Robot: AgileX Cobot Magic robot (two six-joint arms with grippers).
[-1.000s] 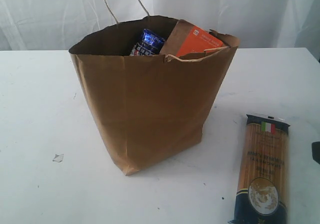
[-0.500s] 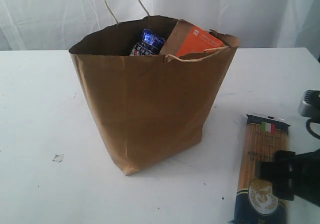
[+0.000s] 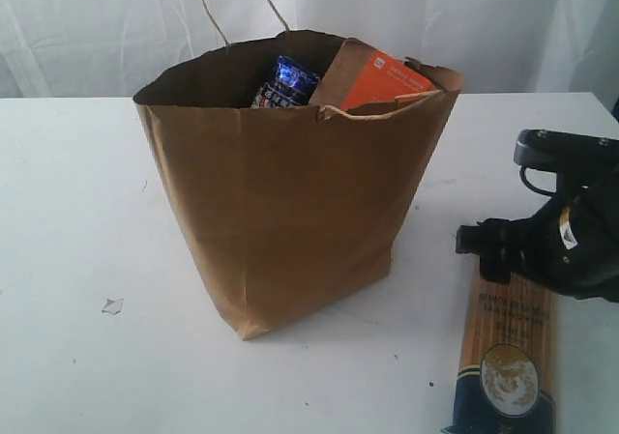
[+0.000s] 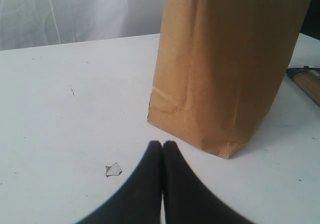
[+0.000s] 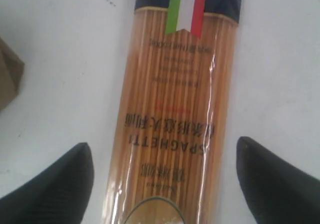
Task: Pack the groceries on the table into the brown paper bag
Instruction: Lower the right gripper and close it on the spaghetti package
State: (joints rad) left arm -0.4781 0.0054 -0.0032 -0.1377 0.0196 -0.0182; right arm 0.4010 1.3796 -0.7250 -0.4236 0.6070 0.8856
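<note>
Exterior high, left wrist low: both face brown paper bag (image 3: pixel 280 212); right wrist apparently overhead.

Paper bag (image 3: pixel 280 212): we count one
Spaghetti pack (image 3: pixel 508 352): we count one
Orange-labelled pouch (image 3: pixel 382 78): we can see one
Blue packet (image 3: pixel 288 79): we can see one
Paper scrap (image 3: pixel 112 305): we count one

The right arm (image 3: pixel 571 260) is showing black casing, a looped black cable (image 3: pixel 534 183) and a white sticker (image 3: pixel 566 236). The left gripper (image 4: pixel 162 144) and right gripper (image 5: pixel 161 145) are wearing tapered black fingers (image 5: pixel 55 181).
</note>
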